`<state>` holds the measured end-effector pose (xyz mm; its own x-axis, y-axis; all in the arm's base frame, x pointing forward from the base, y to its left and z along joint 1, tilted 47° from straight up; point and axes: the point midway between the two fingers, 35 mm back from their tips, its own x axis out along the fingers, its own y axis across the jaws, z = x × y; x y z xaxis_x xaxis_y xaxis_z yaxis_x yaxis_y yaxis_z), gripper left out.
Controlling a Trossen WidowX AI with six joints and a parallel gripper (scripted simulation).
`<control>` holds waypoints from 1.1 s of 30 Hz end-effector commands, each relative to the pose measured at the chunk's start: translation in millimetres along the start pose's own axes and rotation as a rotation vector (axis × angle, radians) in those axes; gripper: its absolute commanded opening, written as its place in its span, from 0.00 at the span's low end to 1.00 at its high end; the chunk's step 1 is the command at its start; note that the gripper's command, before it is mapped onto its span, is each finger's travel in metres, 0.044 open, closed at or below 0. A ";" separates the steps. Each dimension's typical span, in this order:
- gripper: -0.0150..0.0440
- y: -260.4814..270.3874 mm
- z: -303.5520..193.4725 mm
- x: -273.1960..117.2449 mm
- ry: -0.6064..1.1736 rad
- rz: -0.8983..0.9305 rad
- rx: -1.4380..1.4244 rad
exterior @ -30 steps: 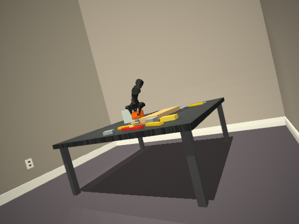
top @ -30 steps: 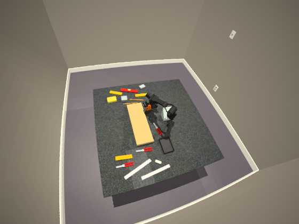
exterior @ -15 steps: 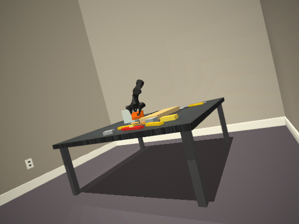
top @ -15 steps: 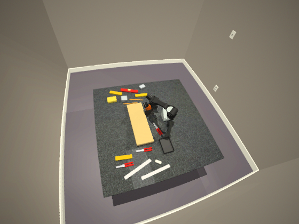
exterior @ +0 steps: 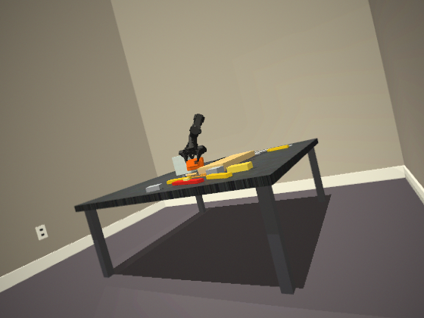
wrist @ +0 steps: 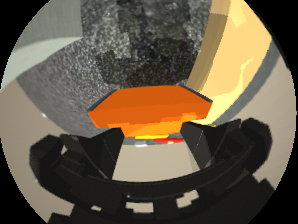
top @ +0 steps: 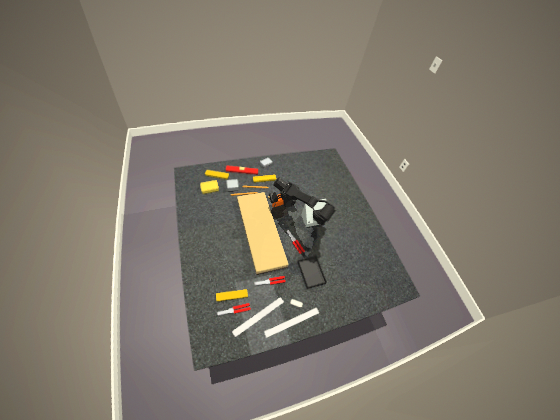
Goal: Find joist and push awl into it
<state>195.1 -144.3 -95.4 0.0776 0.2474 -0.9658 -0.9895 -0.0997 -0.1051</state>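
Note:
My gripper (top: 275,198) (exterior: 194,160) (wrist: 150,123) is shut on the orange stud finder (top: 278,202) (exterior: 194,165) (wrist: 150,106). It holds the stud finder beside the far right end of the pale wooden floor panel (top: 262,235) (exterior: 231,160) (wrist: 240,55); a gap beneath the stud finder is hard to judge. The black tray (top: 311,272) lies right of the panel's near end, with nothing seen in it. A red-handled tool (top: 293,241) lies between panel and tray; two similar ones (top: 277,280) (top: 241,308) lie nearer. Which is the awl, I cannot tell. No joist or hole shows.
A pale upright box (top: 309,216) (exterior: 179,166) stands by the arm. Beyond the panel lie a red level (top: 242,170) (exterior: 188,182), yellow blocks, grey blocks and thin orange sticks. White strips (top: 258,317) (top: 291,323) and a yellow bar (top: 232,295) lie at the near end.

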 end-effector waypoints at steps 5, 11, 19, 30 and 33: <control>0.25 -0.5 -0.9 -1.1 0.048 0.002 0.002; 0.25 -0.5 0.2 -0.6 0.085 0.005 0.002; 0.25 -0.6 1.6 -0.4 0.133 0.005 0.002; 0.25 -0.7 3.5 -0.7 0.196 0.001 0.004; 0.25 -0.7 3.8 -0.4 0.206 0.002 0.004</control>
<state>194.5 -138.7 -95.3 0.0955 0.0687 -0.9931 -0.9897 -0.1001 -0.1021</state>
